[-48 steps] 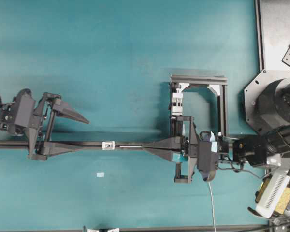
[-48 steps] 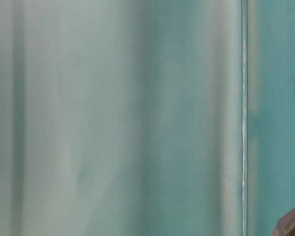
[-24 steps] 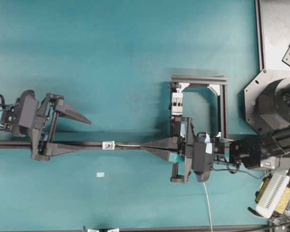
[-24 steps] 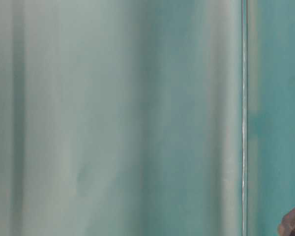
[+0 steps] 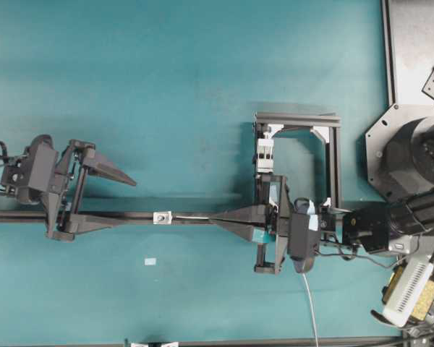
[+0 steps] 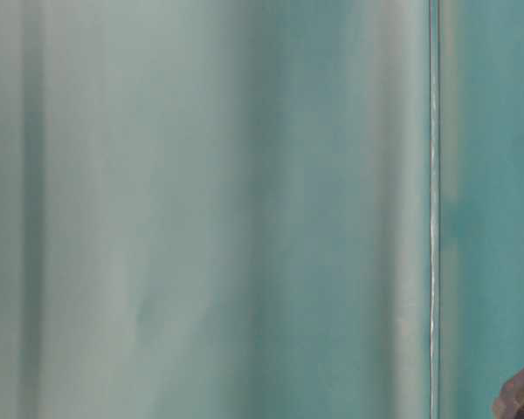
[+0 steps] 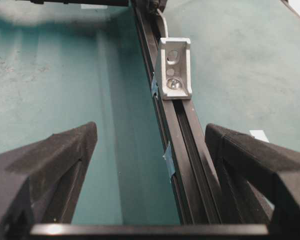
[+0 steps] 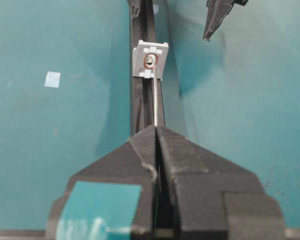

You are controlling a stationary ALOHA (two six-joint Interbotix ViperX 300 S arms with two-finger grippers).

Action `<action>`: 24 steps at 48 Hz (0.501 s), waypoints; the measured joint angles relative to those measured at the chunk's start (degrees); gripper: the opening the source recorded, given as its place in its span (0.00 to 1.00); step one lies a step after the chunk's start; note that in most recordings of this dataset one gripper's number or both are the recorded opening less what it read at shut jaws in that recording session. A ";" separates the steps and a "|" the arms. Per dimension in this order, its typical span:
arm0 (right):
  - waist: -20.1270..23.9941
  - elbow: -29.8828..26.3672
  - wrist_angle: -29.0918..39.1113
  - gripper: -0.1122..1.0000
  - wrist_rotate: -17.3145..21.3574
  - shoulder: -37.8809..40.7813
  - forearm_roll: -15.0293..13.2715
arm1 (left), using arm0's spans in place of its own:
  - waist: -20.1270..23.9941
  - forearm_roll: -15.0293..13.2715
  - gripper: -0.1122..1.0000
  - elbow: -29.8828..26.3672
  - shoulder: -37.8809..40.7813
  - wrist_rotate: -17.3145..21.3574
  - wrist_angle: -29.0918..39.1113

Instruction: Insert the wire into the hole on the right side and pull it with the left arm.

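Teal worktop (image 5: 202, 87): right gripper (image 8: 156, 131), clamped on the wire (image 8: 155, 107), should advance straight, keeping the tip centred on the hole (image 8: 149, 61) ahead; left gripper (image 5: 119, 196) waits wide beyond the tab.

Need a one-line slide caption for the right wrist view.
Right pincer, shut on the wire, aims its tip at the hole in the white bracket on the black rail.

table-level view: blurred teal | wire (image 8: 155, 107) tip at hole (image 8: 149, 61): unclear
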 measured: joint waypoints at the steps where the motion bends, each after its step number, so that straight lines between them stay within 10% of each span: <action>1: 0.00 -0.09 0.09 0.12 0.00 -0.09 0.00 | 0.00 0.00 0.79 0.00 0.00 0.00 0.00; 24: 0.00 -1.32 0.00 0.12 0.00 1.14 0.97 | 0.00 0.00 0.79 0.00 0.00 0.00 0.00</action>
